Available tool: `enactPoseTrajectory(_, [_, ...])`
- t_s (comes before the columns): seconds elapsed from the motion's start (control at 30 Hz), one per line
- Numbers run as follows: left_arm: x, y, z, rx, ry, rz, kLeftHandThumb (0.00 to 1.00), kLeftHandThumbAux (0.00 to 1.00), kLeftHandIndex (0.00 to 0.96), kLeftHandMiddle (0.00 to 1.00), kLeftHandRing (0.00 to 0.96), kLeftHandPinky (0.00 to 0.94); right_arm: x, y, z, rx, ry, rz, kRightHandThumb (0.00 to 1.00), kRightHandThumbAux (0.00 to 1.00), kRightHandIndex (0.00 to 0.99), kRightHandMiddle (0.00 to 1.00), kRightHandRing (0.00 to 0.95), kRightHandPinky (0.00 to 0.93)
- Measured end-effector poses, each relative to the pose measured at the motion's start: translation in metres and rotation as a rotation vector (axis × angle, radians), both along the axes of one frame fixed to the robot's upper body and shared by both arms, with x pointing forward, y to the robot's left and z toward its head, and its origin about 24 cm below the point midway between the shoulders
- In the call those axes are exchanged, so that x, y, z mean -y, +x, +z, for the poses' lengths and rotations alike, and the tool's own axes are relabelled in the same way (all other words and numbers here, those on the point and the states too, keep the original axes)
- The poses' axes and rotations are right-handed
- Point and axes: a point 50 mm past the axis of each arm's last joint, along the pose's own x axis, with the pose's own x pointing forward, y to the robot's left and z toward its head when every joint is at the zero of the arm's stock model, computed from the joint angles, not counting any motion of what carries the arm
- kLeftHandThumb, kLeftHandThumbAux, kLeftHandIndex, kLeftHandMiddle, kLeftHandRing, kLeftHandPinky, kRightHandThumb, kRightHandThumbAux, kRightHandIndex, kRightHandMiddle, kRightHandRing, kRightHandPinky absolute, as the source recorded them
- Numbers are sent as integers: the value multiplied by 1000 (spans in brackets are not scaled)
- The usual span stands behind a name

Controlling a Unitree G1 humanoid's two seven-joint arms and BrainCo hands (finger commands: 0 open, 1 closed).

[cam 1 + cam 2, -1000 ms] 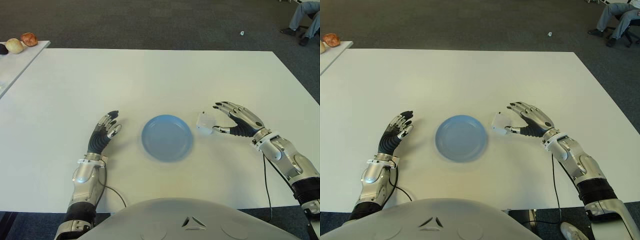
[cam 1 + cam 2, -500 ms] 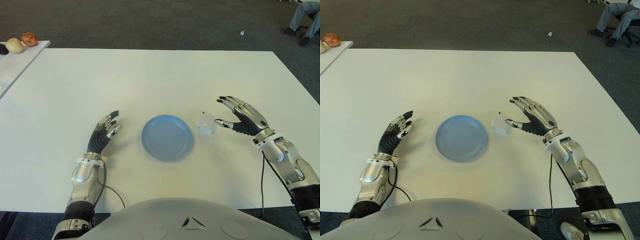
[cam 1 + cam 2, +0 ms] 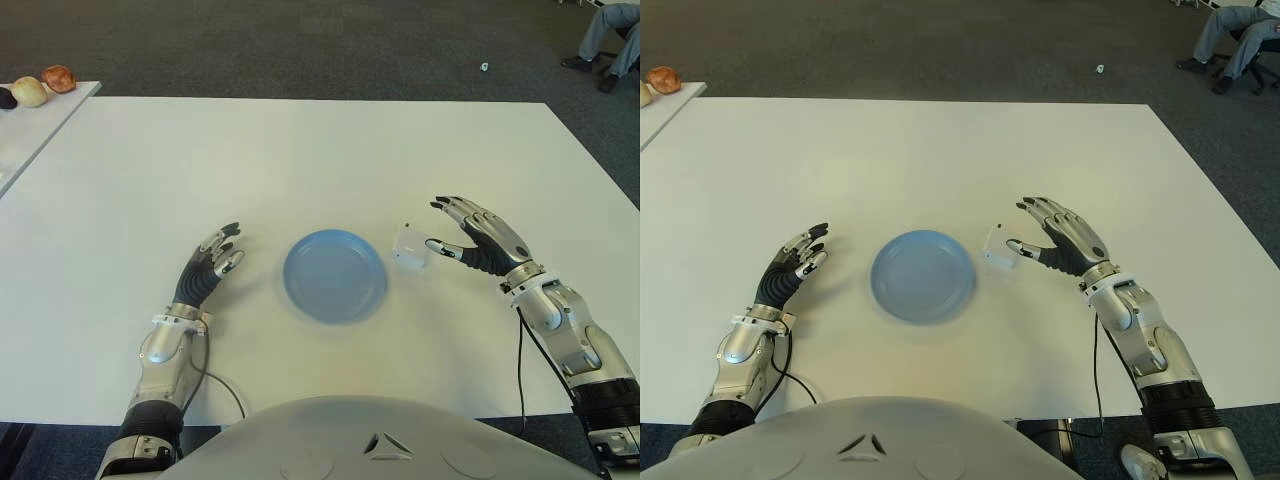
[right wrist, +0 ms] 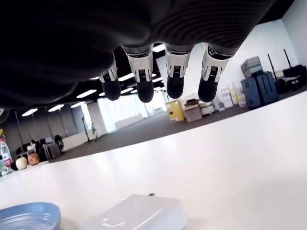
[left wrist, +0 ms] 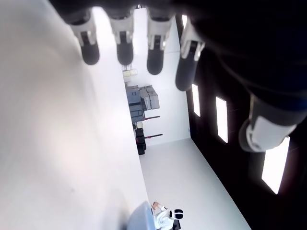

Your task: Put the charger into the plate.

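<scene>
now glossy boxy white charger (image 3: pixel 410 246) beside round blue plate (image 3: pixel 334 275), right hand (image 3: pixel 480 240) spread.

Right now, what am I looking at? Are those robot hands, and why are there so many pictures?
Yes, they belong to a humanoid robot. Two pictures come from cameras in its head, looking down at a white table. The other two come from cameras on its wrists, so you see fingers from very close. On the table lies a blue plate, with nothing in it. Beside it, on the robot's right, sits a small white charger. The right hand is open next to the charger and holds nothing. The left hand shows on the plate's other side, open too. The charger is not yet in the plate.
</scene>
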Motion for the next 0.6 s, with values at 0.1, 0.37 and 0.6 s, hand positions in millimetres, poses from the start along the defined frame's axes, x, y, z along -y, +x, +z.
enactPoseTrajectory(0.1, [0, 0, 0, 0, 1, -1, 0, 490, 243, 122, 70, 43, -2, 0, -3, -4, 2, -5, 241, 96, 0, 0, 0, 0])
enactPoseTrajectory(0.37, [0, 0, 0, -1, 4, -4, 0, 488, 256, 133, 78, 41, -9, -2, -15, -31, 1, -1, 264, 105, 0, 0, 0, 0])
enactPoseTrajectory(0.6, [0, 0, 0, -2, 4, -7, 0, 482, 250, 126, 74, 45, -6, 0, -34, -77, -4, -32, 274, 110, 0, 0, 0, 0])
